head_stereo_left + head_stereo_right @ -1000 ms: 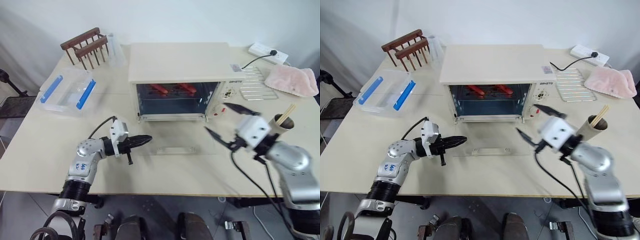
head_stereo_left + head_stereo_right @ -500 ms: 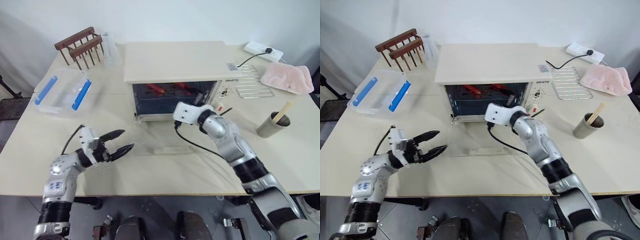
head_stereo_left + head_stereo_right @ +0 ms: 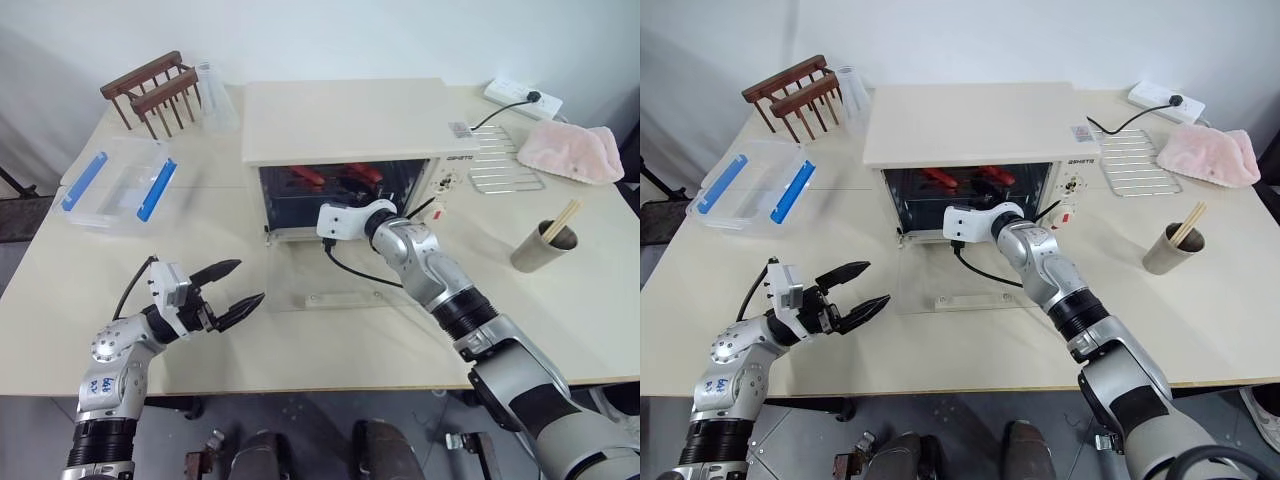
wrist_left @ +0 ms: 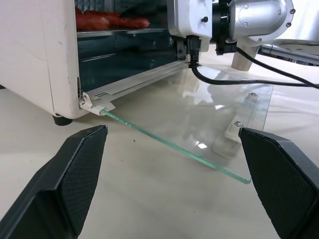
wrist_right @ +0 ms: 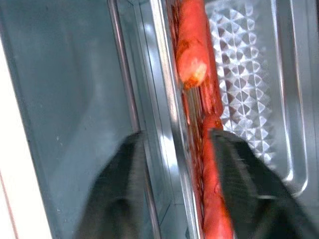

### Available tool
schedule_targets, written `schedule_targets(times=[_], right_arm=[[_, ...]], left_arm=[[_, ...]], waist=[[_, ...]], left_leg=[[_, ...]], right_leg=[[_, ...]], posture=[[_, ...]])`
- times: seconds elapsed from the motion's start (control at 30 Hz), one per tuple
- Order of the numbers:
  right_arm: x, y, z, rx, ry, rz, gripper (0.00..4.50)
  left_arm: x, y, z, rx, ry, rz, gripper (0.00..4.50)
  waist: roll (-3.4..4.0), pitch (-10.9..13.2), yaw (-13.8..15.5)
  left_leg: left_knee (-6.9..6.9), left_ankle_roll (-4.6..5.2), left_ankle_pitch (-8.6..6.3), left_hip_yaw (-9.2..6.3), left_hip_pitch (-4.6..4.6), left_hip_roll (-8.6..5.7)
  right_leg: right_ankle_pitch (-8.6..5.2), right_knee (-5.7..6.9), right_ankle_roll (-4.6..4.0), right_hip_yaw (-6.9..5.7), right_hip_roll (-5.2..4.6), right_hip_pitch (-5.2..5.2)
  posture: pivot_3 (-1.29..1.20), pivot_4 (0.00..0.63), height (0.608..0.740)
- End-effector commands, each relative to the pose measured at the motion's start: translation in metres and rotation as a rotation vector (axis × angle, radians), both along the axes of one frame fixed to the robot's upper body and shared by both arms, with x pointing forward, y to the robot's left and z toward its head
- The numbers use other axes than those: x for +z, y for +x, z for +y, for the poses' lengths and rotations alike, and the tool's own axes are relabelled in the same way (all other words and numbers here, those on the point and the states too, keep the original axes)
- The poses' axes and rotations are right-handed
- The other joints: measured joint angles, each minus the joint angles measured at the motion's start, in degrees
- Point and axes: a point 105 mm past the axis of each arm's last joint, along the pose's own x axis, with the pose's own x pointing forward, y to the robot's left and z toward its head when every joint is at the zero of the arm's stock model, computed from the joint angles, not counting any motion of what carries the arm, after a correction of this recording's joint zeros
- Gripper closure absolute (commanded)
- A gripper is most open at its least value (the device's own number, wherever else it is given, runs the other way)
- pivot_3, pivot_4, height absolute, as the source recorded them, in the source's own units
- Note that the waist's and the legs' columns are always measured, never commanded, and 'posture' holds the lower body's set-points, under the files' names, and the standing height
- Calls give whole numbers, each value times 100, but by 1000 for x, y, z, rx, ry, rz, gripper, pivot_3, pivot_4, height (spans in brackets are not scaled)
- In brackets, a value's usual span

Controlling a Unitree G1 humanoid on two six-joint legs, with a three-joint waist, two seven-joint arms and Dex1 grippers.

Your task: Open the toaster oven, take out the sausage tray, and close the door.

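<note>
**Sausage tray retrieval: door open, tray not yet withdrawn**

Sausage tray (image 5: 239, 99) sits on its rail inside the toaster oven (image 3: 345, 125), which stands at the middle of the table (image 3: 300, 350). The door (image 4: 199, 124) is folded fully down and lies flat on the table in front of the oven mouth, so the opening step is judged complete.

Right gripper (image 5: 174, 189) is at the oven mouth. Its two fingers straddle the front rim of the tray, one on each side, with a narrow gap between them. Whether they already pinch the rim cannot be told.

Left gripper (image 3: 232, 290) hovers over the table near the left of the lowered door, fingers spread wide, holding nothing.

Remaining, as judged:
1. Secure the hold on the tray rim.
2. Draw the tray out over the door.
3. Raise the door shut.
</note>
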Motion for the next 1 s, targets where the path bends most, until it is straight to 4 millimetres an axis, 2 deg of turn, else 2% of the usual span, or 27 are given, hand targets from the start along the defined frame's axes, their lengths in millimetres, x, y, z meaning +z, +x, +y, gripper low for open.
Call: schedule_targets(times=[0.03, 0.1, 0.2, 0.27, 0.4, 0.73, 0.9, 1.0], right_arm=[[17, -1, 6, 22, -1, -63, 3888], [18, -1, 6, 26, -8, -68, 4480], [20, -2, 7, 35, -7, -76, 4480], [32, -6, 8, 65, 3, -129, 4480], [43, -18, 6, 146, -40, -162, 4480], [31, -50, 9, 225, -65, -54, 4480], [18, -63, 4, 231, -59, -19, 4480], [8, -79, -4, 243, -46, -6, 4480]], left_arm=[[9, 0, -5, -38, -19, -28, 0], [11, 2, -5, -41, -21, -28, 0], [12, 3, -5, -44, -25, -28, 0], [10, 2, -9, -89, -45, 45, 0], [19, 10, -21, -127, -41, -4, 0], [35, 22, -27, -155, -74, -46, 0], [38, 24, -20, -143, -85, -44, 0], [42, 24, -10, -121, -111, -30, 0]], waist=[[0, 0, -2], [-2, -1, 0], [-4, -2, -3], [-4, -2, -4], [-5, 0, 22], [-4, 0, -23], [-4, 0, -32], [-5, 0, -31]], left_leg=[[0, 0, 0, 0, 0, 0], [0, 0, 0, -1, -1, 0], [0, 0, 0, -2, -2, 0], [-1, 0, 0, -3, -3, 1], [0, -1, 0, -3, -15, -2], [-11, -1, 0, -4, -18, -1], [-8, -1, 0, -5, -18, 0], [-6, -1, 0, -6, -18, 0]], right_leg=[[0, 0, 0, 0, 0, 0], [0, 0, 0, -1, 0, 0], [0, -1, 0, -2, 0, 0], [0, 0, 0, -3, 2, -1], [0, -2, 0, -4, 1, -7], [0, -4, 0, -17, 6, -12], [0, -3, 0, -18, 6, -11], [0, -4, 0, -18, 6, -10]], posture=[[0, 150, 740], [0, 150, 740], [0, 150, 740], [0, 150, 740], [0, 150, 740], [0, 150, 740], [0, 150, 740], [0, 150, 740]])
